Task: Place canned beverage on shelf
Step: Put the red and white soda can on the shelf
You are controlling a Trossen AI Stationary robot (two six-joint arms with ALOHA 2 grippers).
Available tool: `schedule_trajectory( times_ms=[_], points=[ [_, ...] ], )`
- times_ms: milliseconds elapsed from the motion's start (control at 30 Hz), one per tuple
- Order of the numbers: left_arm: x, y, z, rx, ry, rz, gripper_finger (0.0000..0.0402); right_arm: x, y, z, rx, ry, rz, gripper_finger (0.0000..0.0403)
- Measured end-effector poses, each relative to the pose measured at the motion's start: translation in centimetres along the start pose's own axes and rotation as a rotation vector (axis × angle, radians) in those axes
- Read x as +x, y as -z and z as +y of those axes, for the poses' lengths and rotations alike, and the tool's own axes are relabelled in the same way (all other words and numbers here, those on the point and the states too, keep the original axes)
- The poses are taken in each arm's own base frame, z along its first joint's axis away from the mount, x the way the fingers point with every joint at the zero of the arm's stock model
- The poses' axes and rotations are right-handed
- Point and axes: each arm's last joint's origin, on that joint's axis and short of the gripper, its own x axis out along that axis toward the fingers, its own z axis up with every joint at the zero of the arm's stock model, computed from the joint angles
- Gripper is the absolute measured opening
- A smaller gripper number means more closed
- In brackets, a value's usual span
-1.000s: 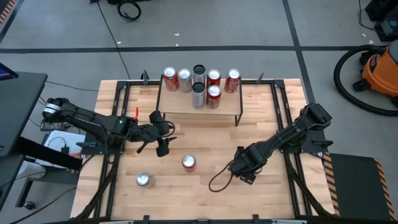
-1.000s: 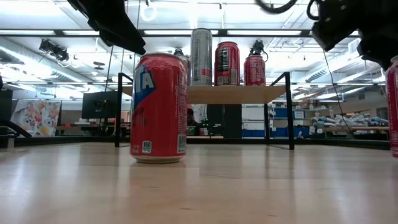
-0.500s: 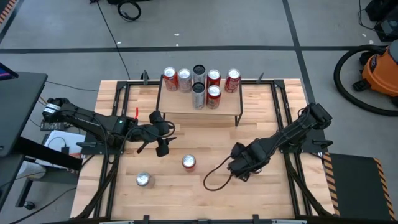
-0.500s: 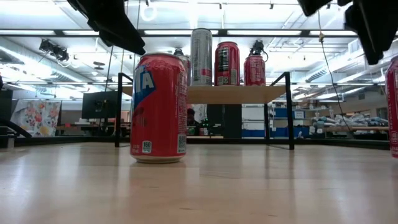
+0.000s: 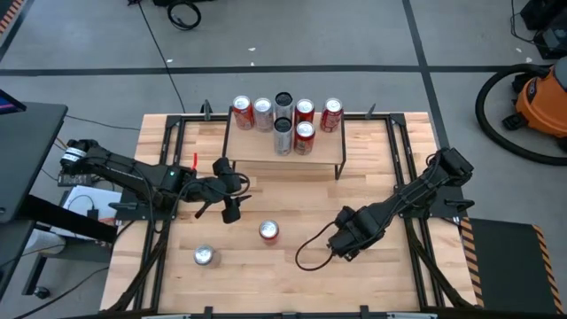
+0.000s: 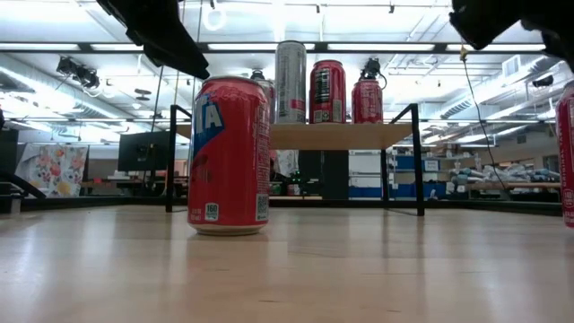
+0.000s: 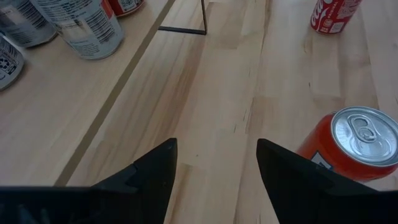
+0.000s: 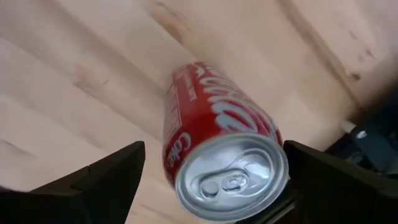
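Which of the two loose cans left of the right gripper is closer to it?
The red can, standing between the two arms. The silver-topped can sits farther away, nearer the table's front left. The open right gripper hovers over another red can, farther right.

Grey floor point(image 5: 292, 35) with dark seams, orange vacuum point(image 5: 542, 97) at one side, ceiling strip lights point(image 6: 269, 47).
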Motion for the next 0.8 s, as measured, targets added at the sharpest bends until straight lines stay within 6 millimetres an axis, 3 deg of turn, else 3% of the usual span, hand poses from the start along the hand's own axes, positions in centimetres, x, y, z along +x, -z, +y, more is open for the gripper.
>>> schedule_trajectory(
  times_ms=[267, 533, 667, 800],
  points=[
    [0.0, 0.0, 0.0, 0.008, 0.0, 0.004, 0.0231, 0.1, 0.7, 0.4, 0.058, -0.029, -0.025, 0.0386],
    [0.0, 0.1, 0.0, 0.009, 0.007, 0.007, 0.0231, 0.1, 1.4, 0.7, 0.088, -0.052, -0.075, 0.0354],
    [0.0, 0.1, 0.0, 0.009, 0.007, 0.007, 0.0231, 0.1, 1.5, 1.0, 0.021, -0.073, -0.081, 0.0326],
    [0.0, 0.1, 0.0, 0.009, 0.008, 0.007, 0.0231, 0.1, 1.6, 1.0, -0.162, -0.07, -0.086, 0.0306]
  ],
)
